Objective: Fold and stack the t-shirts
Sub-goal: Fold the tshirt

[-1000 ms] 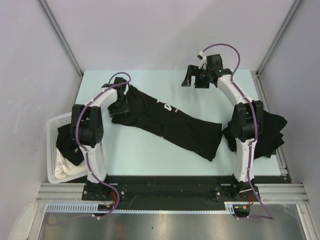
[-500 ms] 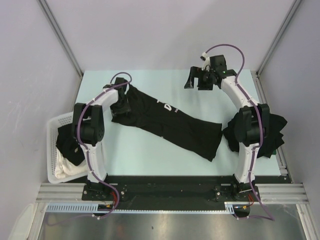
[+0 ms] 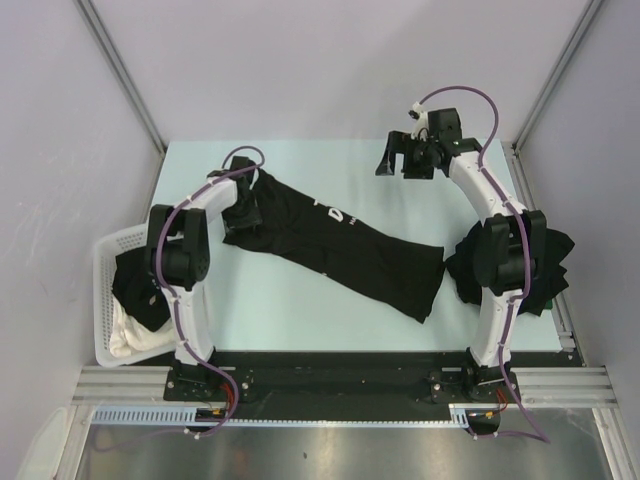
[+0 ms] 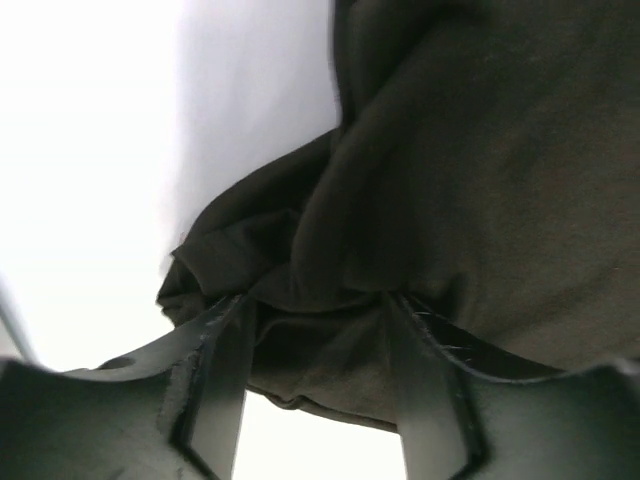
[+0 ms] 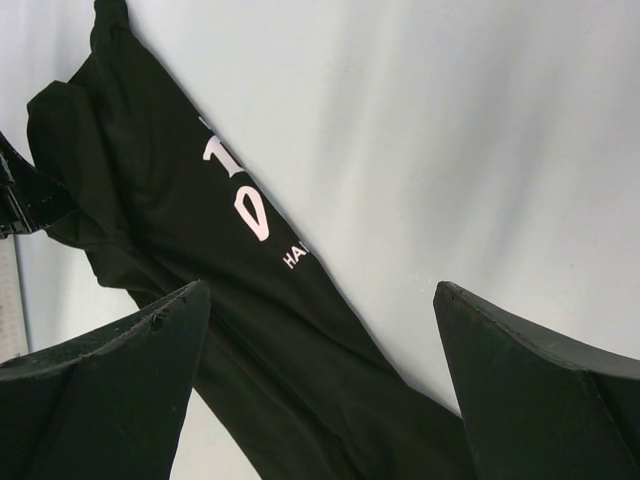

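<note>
One black t-shirt [image 3: 345,250] with white lettering lies stretched diagonally across the table, from back left to front right. My left gripper [image 3: 243,208] sits at its back-left end. In the left wrist view that gripper [image 4: 315,310] is closing on a bunched fold of the t-shirt [image 4: 480,150], with dark fabric filling the gap between the fingers [image 4: 215,370]. My right gripper [image 3: 393,160] hangs open over the back of the table, apart from the cloth. The right wrist view looks down between its spread fingertips [image 5: 170,320] at the lettered t-shirt [image 5: 150,200].
A white lattice basket [image 3: 103,270] at the table's left edge holds dark t-shirts [image 3: 130,285] and a white cloth [image 3: 125,335]. A heap of black t-shirts [image 3: 545,260] lies at the right edge behind the right arm. Grey walls enclose the table [image 3: 300,310].
The right arm has swung slightly right, carrying its open gripper further from the t-shirt. The left gripper stays at the shirt's end, and the shirt has not shifted.
</note>
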`<move>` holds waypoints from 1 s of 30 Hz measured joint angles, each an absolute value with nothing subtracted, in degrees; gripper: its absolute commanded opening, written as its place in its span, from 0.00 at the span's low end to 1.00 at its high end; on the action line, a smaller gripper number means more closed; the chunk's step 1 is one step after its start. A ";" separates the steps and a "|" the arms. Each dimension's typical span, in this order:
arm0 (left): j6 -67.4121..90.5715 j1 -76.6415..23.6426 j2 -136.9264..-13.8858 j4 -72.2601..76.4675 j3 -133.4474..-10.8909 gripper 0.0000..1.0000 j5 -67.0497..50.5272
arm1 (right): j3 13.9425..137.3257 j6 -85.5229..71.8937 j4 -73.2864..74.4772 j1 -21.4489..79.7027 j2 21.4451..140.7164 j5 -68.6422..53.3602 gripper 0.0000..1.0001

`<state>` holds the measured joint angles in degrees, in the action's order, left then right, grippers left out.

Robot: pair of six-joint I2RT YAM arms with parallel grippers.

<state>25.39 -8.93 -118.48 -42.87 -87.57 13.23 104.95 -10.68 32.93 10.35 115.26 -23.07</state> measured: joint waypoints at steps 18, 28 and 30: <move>24.38 -9.26 -122.63 -47.13 -94.15 0.00 10.96 | 104.81 -10.46 34.96 9.96 115.02 -22.72 1.00; 22.96 -9.23 -131.41 -56.36 -108.92 0.00 11.88 | 104.81 -10.46 35.77 9.93 114.96 -22.72 1.00; 22.83 -9.26 -133.21 -57.56 -112.07 0.00 11.94 | 104.81 -10.46 35.79 9.96 114.96 -22.72 1.00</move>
